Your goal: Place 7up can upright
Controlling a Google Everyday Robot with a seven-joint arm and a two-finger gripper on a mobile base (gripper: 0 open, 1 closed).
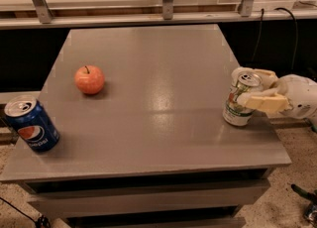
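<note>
The 7up can [239,104] stands upright, its base on the grey table [148,53], at about 3 o'clock from the table's centre and close to the right edge. The gripper [241,87] reaches in from 3 o'clock, its white arm hanging past the table's side. The cream fingers [263,103] are opening around the 7up can. One crosses the upper front of the body, and the other lies behind the silver top at roughly 1 o'clock from the can's middle, so the can sits between the two. Its lower green band shows bare below the near finger.

An apple [89,80] rests at 9 o'clock on the table, well apart from the can. A Pepsi can [32,124] stands at 8 o'clock by the near-left corner.
</note>
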